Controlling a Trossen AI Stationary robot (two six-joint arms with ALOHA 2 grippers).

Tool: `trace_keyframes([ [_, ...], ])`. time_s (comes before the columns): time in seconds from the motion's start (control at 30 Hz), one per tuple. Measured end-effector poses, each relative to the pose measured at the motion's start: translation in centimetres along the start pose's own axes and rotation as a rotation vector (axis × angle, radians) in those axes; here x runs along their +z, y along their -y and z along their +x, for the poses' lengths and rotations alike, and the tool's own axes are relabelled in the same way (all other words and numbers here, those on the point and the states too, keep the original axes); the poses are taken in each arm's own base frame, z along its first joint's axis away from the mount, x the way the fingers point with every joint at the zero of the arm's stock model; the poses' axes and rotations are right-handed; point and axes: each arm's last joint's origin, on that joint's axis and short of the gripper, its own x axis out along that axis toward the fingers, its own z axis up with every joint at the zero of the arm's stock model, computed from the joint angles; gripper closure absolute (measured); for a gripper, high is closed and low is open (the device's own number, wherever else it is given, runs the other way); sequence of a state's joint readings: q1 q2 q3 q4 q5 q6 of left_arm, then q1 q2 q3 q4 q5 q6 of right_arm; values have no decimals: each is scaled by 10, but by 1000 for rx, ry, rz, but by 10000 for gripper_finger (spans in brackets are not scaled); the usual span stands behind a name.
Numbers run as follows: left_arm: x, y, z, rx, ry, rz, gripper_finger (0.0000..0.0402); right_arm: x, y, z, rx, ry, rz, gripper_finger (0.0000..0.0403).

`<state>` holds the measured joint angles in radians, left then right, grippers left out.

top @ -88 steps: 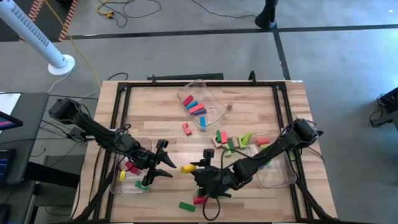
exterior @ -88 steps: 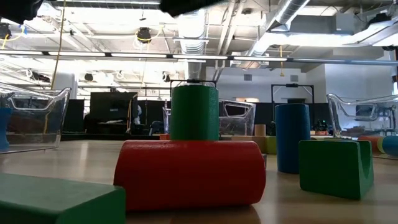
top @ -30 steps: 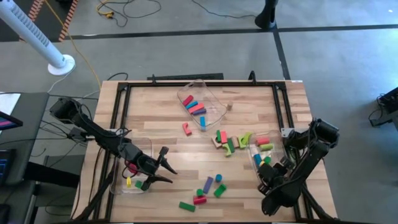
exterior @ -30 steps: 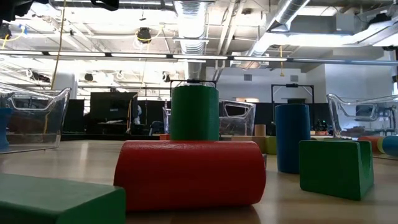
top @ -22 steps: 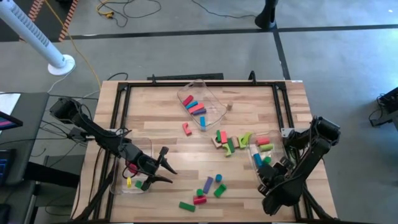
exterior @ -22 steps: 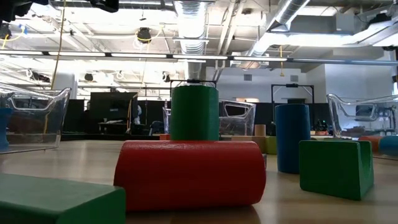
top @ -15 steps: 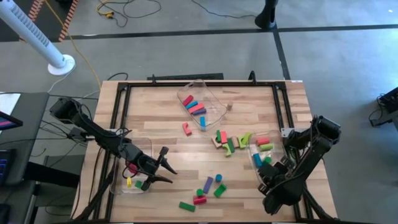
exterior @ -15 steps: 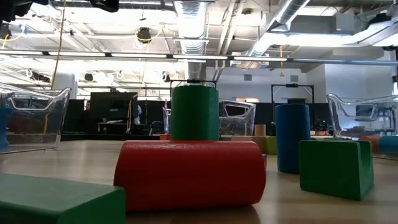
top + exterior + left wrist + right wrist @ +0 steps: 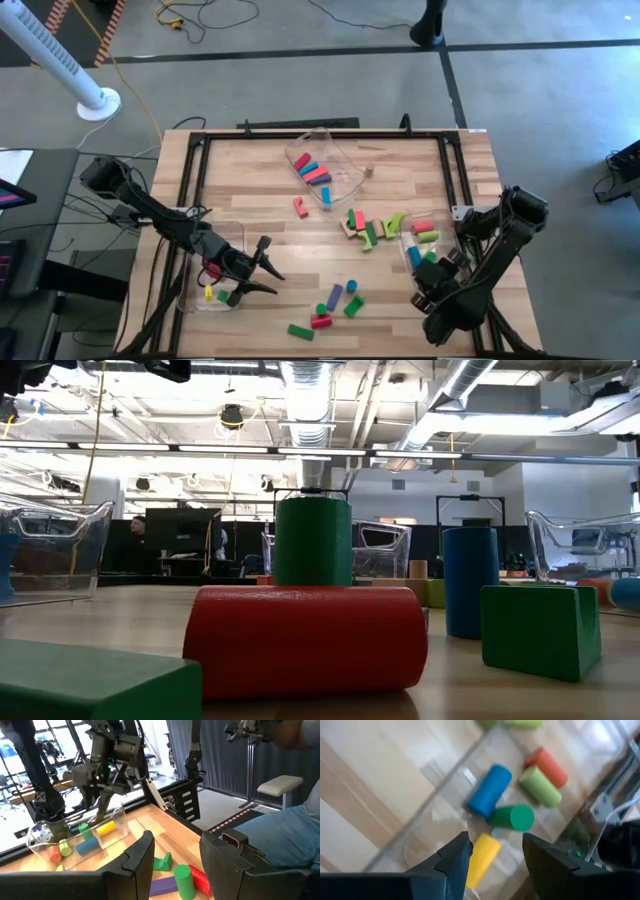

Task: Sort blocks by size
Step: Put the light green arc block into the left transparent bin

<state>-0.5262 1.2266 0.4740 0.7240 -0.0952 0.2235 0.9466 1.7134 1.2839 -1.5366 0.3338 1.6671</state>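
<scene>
From above, smooth painted blocks (image 9: pixel 372 228) lie loose on the pale planked table (image 9: pixel 250 170) and inside three clear plastic bins (image 9: pixel 327 160); the left gripper (image 9: pixel 268 268) hangs beside the left bin, the right gripper (image 9: pixel 432 283) over the right one; at table height, a red cylinder (image 9: pixel 305 638) lies before an upright green cylinder (image 9: pixel 313 540); the left wrist shows empty jaws apart; the right wrist shows jaws apart above a glossy yellow cylinder (image 9: pixel 482 856).

Coloured blocks (image 9: pixel 372 228) — bars, cylinders — lie scattered mid-table, others inside clear bins (image 9: pixel 345 170).
</scene>
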Motion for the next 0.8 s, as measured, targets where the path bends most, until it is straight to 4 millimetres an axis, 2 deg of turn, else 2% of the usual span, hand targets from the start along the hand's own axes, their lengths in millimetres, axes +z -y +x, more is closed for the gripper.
trace_keyframes([
  [0.37, -3, 0, 0, 4, -33, -8, 253, 23, -8, -23, 121, 273, -53, 191],
  [0.67, -4, 0, 0, 14, -41, -23, 253, 63, -28, -14, 229, 325, -149, 191],
  [0.8, -4, 0, 0, 14, -41, -23, 253, 84, -31, -8, 236, 335, -166, 191],
])
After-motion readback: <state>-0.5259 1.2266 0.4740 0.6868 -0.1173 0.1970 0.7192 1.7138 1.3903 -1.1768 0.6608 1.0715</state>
